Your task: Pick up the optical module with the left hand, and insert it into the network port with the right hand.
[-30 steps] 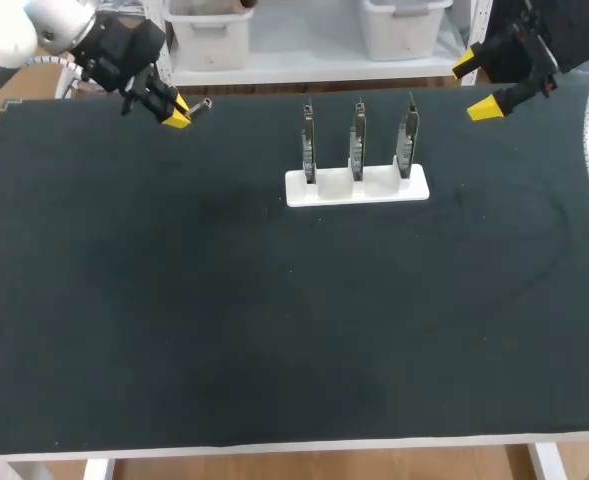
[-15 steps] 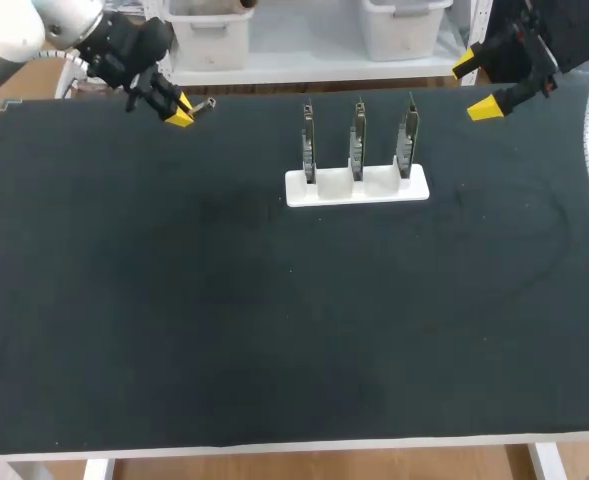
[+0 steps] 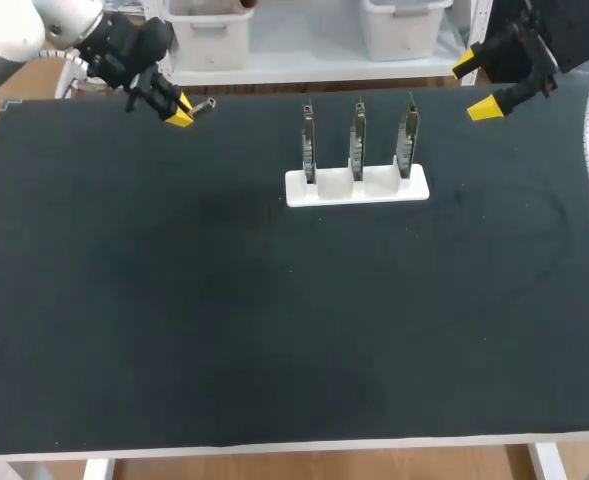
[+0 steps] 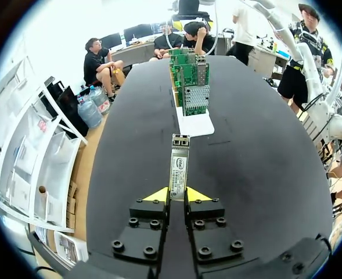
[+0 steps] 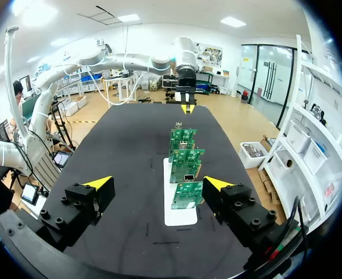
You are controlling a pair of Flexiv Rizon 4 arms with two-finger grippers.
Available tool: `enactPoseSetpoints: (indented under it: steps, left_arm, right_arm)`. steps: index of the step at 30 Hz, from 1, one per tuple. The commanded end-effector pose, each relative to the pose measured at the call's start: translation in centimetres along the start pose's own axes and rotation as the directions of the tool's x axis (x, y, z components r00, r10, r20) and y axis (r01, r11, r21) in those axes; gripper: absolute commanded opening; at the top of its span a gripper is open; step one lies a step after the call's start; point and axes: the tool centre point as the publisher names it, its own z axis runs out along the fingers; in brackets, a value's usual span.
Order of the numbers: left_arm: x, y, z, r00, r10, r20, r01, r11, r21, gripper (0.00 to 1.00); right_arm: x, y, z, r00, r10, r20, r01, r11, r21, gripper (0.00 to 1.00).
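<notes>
Optical module (image 4: 178, 165) pinched at its rear end between your left gripper's (image 4: 177, 196) 2 yellow tips, sticking straight ahead, near table's (image 3: 274, 330) far left edge | your right gripper (image 5: 159, 183) spread wide, far right | 3 network cards (image 3: 358, 140) upright in white holder (image 3: 357, 188), well apart from module

Bright, even indoor lighting, diffuse light from ceiling panels (image 5: 233, 21) overhead, matte black table (image 3: 274, 330) uniformly dark, shadows on it barely discernible, yellow tips of the left end effector (image 4: 177, 195) vivid, far room washed out pale beyond it
</notes>
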Motion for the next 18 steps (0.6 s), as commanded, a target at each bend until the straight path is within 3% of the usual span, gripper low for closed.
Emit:
enactPoseSetpoints:
  steps: [1,15,18]
  left_arm:
    - [0.1,0.8,0.0,1.0,0.003,0.0,-0.003,0.955,0.297,0.0]
    - [0.1,0.8,0.0,1.0,0.003,0.0,-0.003,0.955,0.297,0.0]
    - [-0.7,-0.5,2.5,0.984,-0.034,0.173,-0.012,0.965,0.261,0.0]
  right_arm:
    - [0.0,0.0,0.0,1.0,-0.001,0.0,0.001,1.0,0.0,1.0]
    - [0.0,0.0,0.0,1.0,-0.001,0.0,0.001,1.0,0.0,1.0]
    - [0.0,0.0,0.0,1.0,-0.001,0.0,0.001,1.0,0.0,1.0]
